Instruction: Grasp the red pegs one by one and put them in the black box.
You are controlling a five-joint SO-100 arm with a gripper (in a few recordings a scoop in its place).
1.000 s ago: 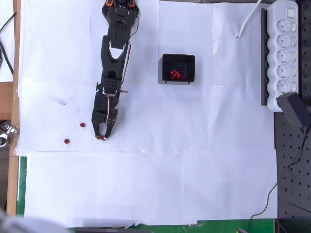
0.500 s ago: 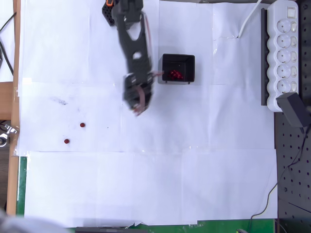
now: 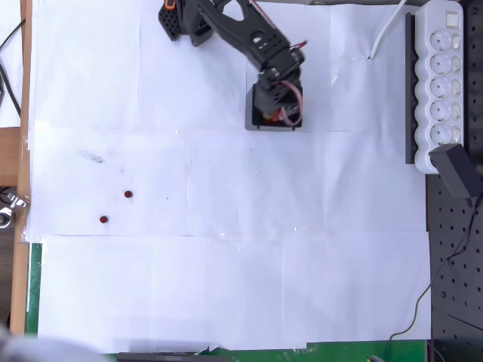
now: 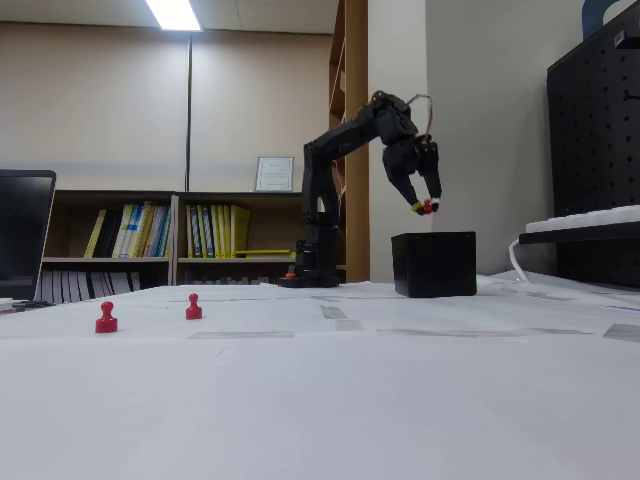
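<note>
My black gripper [image 3: 284,115] [image 4: 427,207] hangs above the black box [image 3: 254,122] [image 4: 434,264], shut on a red peg [image 4: 427,206] held at its fingertips. In the fixed view the peg is clear of the box's rim, well above it. The arm hides most of the box's inside in the overhead view. Two more red pegs stand on the white paper far to the left: one [image 3: 127,194] [image 4: 193,307] and another [image 3: 103,219] [image 4: 106,318] nearer the paper's edge.
A white power strip [image 3: 441,79] [image 4: 585,221] lies along the right side on a black pegboard. The arm's base [image 3: 181,16] [image 4: 308,270] sits at the table's far edge. Wooden table edge [image 3: 24,113] runs down the left.
The arm lifted a peg from the left area near the two loose pegs, swung right across the paper and now holds it over the black box.
</note>
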